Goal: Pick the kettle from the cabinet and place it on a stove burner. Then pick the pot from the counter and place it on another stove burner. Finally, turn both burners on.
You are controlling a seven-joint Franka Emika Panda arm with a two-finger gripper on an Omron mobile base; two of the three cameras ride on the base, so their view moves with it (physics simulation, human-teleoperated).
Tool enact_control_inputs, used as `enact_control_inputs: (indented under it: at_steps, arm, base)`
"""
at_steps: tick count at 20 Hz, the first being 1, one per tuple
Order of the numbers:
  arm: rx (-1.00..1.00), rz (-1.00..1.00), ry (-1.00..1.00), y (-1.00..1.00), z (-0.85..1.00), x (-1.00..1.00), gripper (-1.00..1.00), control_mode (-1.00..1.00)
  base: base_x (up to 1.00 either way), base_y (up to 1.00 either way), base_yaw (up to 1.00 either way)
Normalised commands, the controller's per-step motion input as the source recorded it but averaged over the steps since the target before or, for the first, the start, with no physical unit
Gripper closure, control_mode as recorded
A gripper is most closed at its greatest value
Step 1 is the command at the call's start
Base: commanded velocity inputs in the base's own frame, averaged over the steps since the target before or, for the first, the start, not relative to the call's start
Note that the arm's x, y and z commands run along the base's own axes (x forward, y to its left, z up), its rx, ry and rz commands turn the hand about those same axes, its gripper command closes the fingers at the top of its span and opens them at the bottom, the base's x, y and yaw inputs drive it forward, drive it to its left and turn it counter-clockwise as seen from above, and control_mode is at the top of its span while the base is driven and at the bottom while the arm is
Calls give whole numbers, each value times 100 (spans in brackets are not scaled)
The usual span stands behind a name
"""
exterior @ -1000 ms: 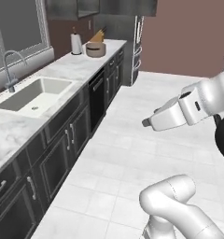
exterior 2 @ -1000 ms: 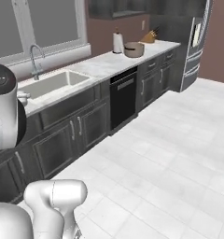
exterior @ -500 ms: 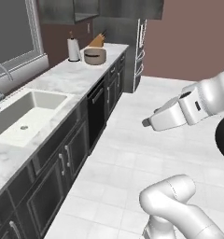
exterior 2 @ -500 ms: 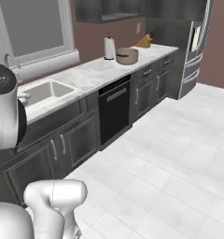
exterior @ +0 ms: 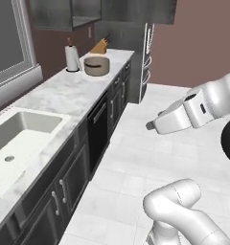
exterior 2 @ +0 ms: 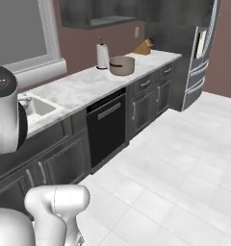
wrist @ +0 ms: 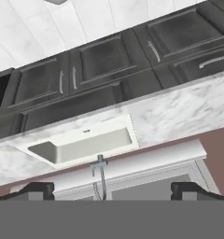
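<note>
From the left base view, you see the pot sitting on the counter, untouched; the cabinet overhead hides any kettle. Right base view: pot beside a paper-towel roll, no cooktop visible, so everything remains. Hand view: the gripper stands wide and empty, facing the sink.

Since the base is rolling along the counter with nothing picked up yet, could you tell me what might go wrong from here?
1. The pot stands right beside the paper-towel roll and near the knife block; a wide approach could knock either over.
2. The arm is raised out in front with the open gripper facing the sink and faucet; passing close could clip the faucet.
3. No kettle is visible in the open wall cabinet, so a reach there may be partly blind.
</note>
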Motion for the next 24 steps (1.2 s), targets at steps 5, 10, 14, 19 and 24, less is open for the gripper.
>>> enact_control_inputs:
  at_steps: [5,10,14,19,24]
  arm:
    - [0,0,0,0,0,0,-100,100]
    - [0,0,0,0,0,0,-100,100]
    - [0,0,0,0,0,0,-100,100]
    - [0,0,0,0,0,0,-100,100]
    - [0,0,0,0,0,0,-100,100]
  base:
    - [100,0,0]
    - [100,0,0]
    - [100,0,0]
    - [100,0,0]
    - [100,0,0]
